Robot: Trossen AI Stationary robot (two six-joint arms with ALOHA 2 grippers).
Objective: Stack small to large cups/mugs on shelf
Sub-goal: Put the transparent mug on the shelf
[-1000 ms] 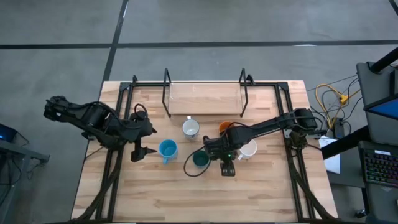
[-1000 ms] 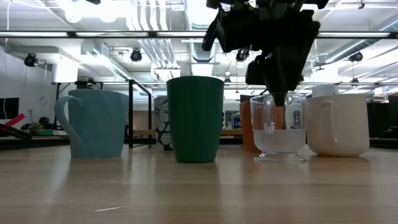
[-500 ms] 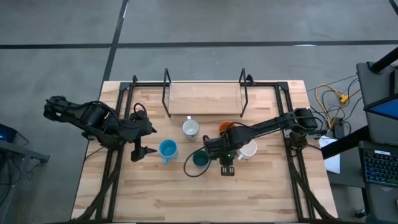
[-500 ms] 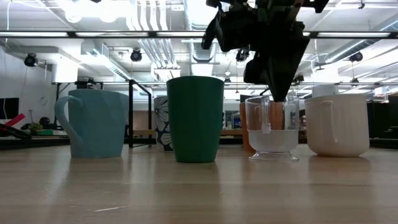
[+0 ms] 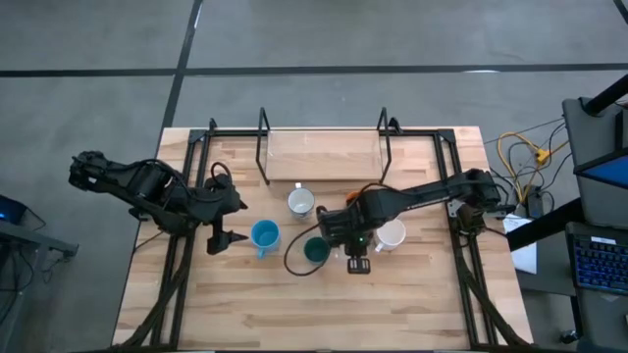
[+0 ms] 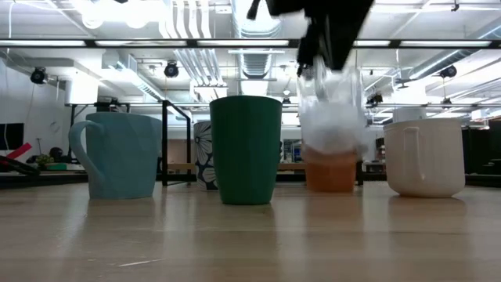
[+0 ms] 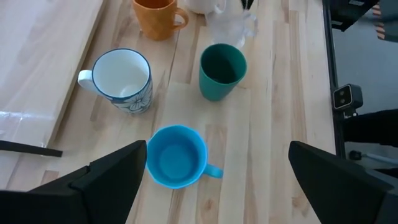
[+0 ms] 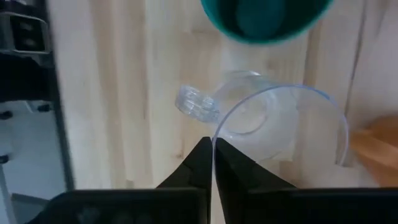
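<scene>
My right gripper (image 8: 213, 146) is shut on a small clear glass cup (image 6: 333, 110) with a little handle (image 8: 196, 103), held in the air beside the dark teal-green cup (image 5: 316, 251). Standing on their bases on the table are a light blue mug (image 5: 263, 234), a white flowered mug (image 5: 300, 202), an orange cup (image 6: 330, 171) and a white mug (image 5: 392, 235). The wooden shelf (image 5: 322, 155) stands at the far edge. My left gripper (image 5: 218, 240) waits open, left of the blue mug. My right gripper pinches the glass cup's rim wall (image 8: 216, 134), one finger inside the cup and one outside. The fingers come from above, pointing down. The cup hangs below them, lifted clear of the table, roughly upright.
Black wire frames run along the table's left (image 5: 182, 245) and right (image 5: 461, 245) sides. A black cable (image 5: 294, 265) loops near the teal-green cup. Bare wood lies along the near edge (image 5: 314, 314).
My right gripper has shut on the glass cup's rim, nudging the cup slightly toward the teal-green cup, and has then gone up. The glass has left the table and now hangs clear above it.
</scene>
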